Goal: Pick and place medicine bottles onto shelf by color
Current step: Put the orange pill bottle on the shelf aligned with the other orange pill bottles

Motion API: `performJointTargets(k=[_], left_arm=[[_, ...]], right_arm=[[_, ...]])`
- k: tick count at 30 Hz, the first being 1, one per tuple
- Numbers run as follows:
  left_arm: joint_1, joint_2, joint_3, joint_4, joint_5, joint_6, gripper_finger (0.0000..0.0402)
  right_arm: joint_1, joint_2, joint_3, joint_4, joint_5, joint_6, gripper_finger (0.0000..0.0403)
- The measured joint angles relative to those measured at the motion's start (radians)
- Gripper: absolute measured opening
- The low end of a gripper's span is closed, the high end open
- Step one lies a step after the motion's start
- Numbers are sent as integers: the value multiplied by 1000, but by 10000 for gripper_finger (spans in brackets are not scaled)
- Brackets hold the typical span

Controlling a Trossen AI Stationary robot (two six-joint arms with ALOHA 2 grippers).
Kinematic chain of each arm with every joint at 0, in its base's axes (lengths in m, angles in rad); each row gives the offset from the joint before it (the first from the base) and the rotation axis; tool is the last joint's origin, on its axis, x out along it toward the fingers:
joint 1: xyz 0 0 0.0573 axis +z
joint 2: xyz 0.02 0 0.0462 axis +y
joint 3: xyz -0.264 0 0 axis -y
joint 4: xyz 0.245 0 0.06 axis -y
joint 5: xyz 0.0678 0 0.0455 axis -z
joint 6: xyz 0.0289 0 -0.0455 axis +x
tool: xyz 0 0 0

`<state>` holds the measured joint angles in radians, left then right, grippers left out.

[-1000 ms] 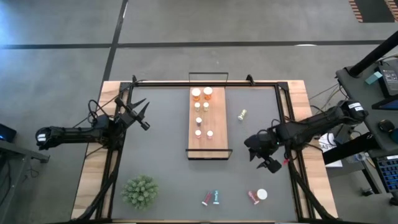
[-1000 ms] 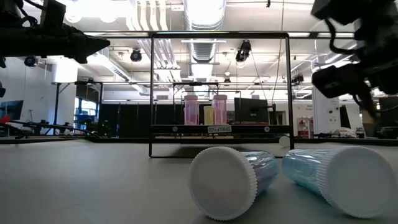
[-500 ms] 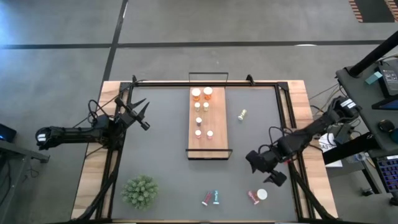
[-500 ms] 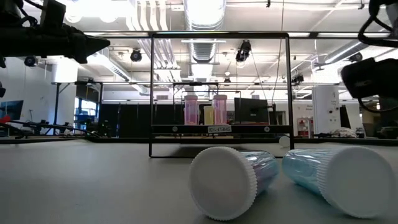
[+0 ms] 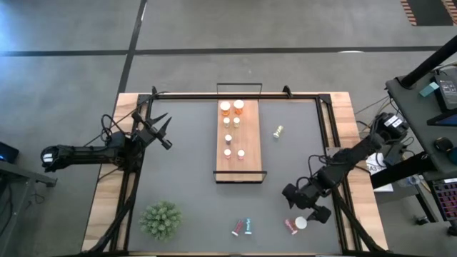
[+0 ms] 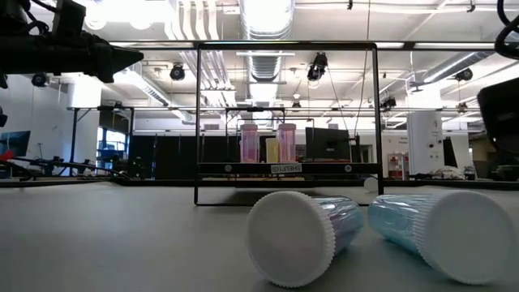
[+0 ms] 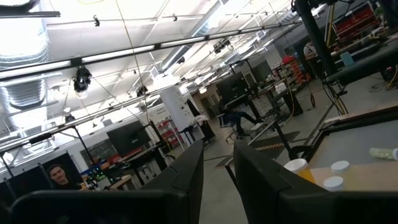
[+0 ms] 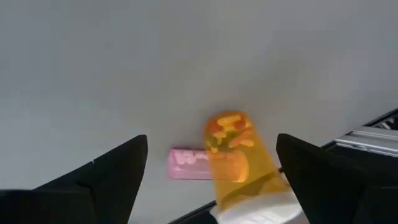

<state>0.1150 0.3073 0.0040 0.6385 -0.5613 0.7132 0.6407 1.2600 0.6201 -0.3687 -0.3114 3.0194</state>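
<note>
Right pincer [image 5: 308, 207], jaws wide and empty, hovers lower right above the orange bottle [image 8: 239, 158]; next, descend and grasp.

A grey floor [image 5: 214, 28] crossed by dark lines is seen beyond the table [image 5: 186, 193]; ceiling lights [image 6: 268, 12] and ducts are hung above it.

Right hand [image 5: 308, 205] low, fingers spread wide, left hand [image 5: 163, 130] open, raised at table's edge

- Left arm [image 5: 93, 152]: dark, slim links, loose black cables looping near the wrist.
- Right arm [image 5: 350, 157]: matching black, chunky joints, cable trailing.
- Fingers [image 8: 106, 171]: matte black, wedge-shaped.
</note>
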Motion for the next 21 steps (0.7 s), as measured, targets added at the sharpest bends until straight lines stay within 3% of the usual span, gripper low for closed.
performJointTargets(k=[12, 21], left_arm=[[0, 0, 0, 0, 0, 0, 72], [0, 0, 0, 0, 0, 0, 72]], right_arm=[[67, 42, 76, -18, -2, -9, 348], [75, 133, 138, -20, -3, -113, 347]])
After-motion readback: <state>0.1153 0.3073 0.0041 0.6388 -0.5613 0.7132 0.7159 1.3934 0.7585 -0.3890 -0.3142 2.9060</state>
